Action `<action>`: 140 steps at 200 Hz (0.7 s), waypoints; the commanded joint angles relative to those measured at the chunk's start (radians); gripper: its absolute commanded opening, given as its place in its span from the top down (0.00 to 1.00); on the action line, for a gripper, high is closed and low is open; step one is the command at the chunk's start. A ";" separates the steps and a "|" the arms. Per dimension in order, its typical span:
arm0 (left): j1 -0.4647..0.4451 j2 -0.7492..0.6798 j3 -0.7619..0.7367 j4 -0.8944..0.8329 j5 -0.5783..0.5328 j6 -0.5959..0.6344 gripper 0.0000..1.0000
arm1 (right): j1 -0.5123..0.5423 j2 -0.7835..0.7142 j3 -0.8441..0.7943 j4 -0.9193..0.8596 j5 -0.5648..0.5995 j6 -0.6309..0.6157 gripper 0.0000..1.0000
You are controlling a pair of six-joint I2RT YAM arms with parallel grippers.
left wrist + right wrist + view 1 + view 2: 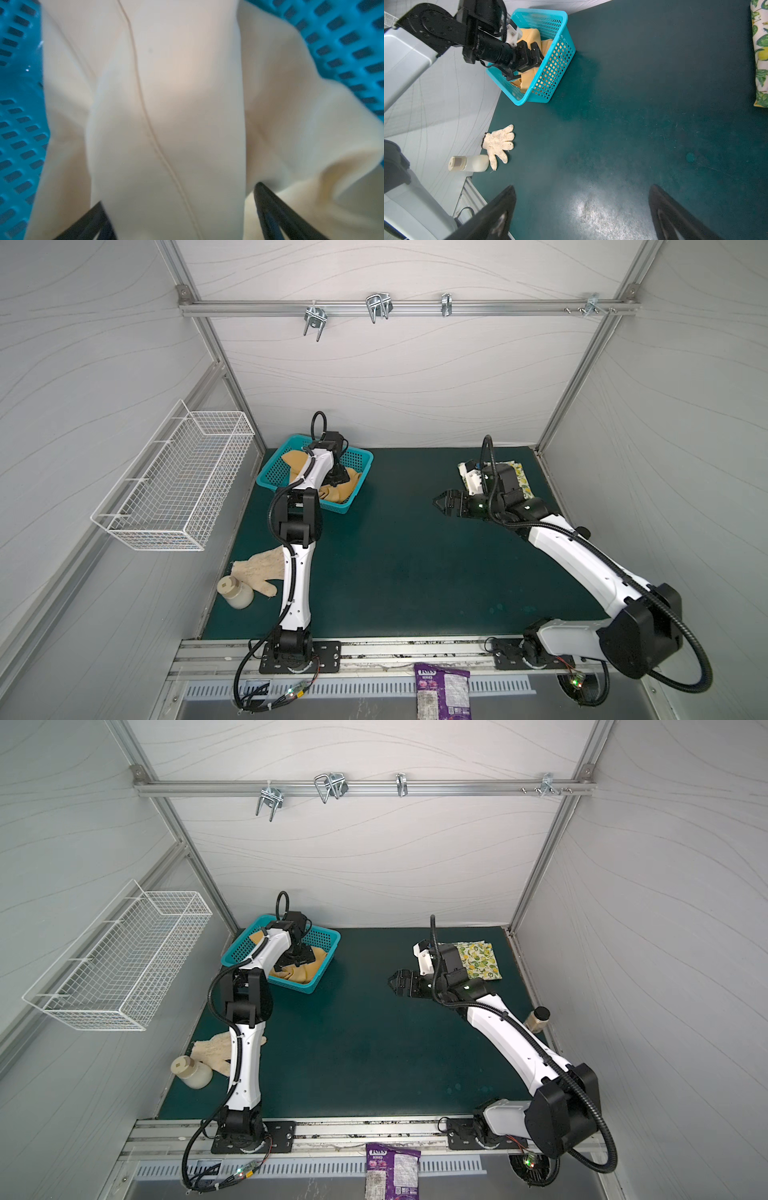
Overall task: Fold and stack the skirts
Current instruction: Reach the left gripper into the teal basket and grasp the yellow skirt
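Observation:
The mustard-yellow skirt [340, 491] [305, 969] lies crumpled in a blue plastic basket [272, 477] [239, 952] at the back left. My left gripper [337, 479] [297, 959] reaches down into the basket. In the left wrist view the left gripper [179, 193] stands open, its fingers straddling a seamed fold of the skirt [166, 104]. The lemon-print skirt [521, 477] [480, 961] [760, 52] lies folded flat at the back right, partly hidden by the right arm. My right gripper [438, 504] [392, 982] [582, 187] hovers open and empty over the green mat, left of that skirt.
A beige knit glove [259, 568] [499, 141] and a cream bottle [235, 593] [469, 163] lie at the mat's left edge. A second bottle [538, 1019] stands by the right wall. A white wire basket [174, 485] hangs on the left wall. A snack packet [442, 693] lies in front.

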 commanded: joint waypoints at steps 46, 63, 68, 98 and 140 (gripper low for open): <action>-0.038 0.041 0.073 -0.070 -0.064 0.069 0.48 | 0.008 0.004 0.004 0.023 -0.021 0.003 0.01; -0.037 0.016 0.055 -0.058 -0.068 0.070 0.70 | 0.009 0.005 0.003 0.023 -0.026 0.005 0.01; -0.037 0.010 0.051 -0.056 -0.066 0.071 0.76 | 0.008 0.005 0.003 0.023 -0.027 0.006 0.01; -0.029 -0.034 0.032 -0.059 -0.058 0.069 1.00 | 0.011 0.000 0.002 0.025 -0.027 0.010 0.01; -0.022 -0.195 -0.083 0.023 -0.028 0.056 1.00 | 0.018 -0.011 0.005 0.018 -0.026 0.010 0.01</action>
